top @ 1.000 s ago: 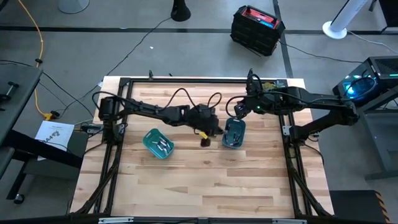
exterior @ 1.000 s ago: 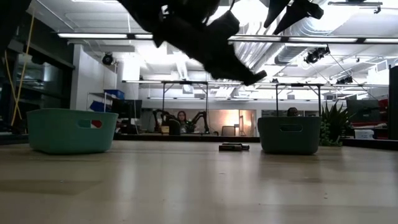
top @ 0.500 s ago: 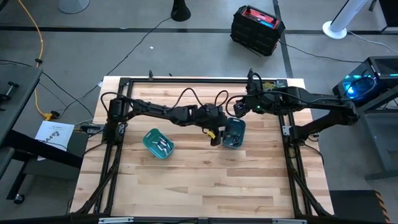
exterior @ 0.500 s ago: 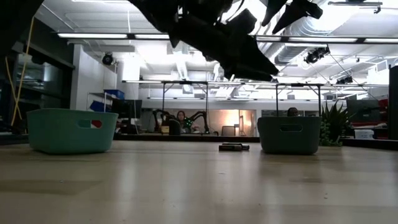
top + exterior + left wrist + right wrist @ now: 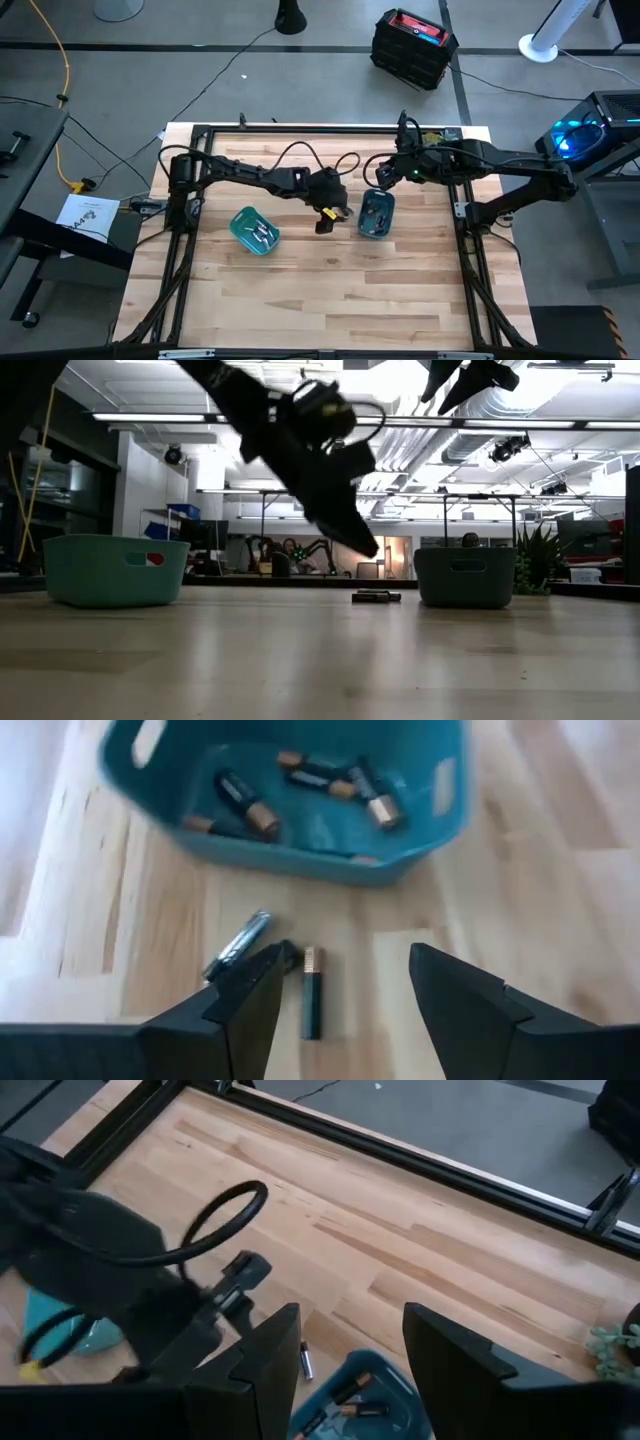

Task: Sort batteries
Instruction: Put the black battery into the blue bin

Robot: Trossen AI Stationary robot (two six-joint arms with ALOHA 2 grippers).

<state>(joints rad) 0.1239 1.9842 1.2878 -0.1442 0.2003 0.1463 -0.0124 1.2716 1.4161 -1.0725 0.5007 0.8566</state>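
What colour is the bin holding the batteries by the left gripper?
Teal plastic rectangular bin; clearest in the left wrist view.

Left gripper point(image 5: 323, 222): between the two bins, above the table point(image 5: 330, 300).
Right gripper point(image 5: 382, 180): over right bin point(image 5: 377, 214).
Left bin point(image 5: 254, 229): holds batteries point(image 5: 262, 234).

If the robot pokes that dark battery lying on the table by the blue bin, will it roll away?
Probably, if poked on its side. The dark battery is a smooth round cylinder lying flat on the bare wooden table, so it would likely roll sideways. Pushed on its end, it should slide instead. It looks stiff and might slip between the open left gripper fingers.
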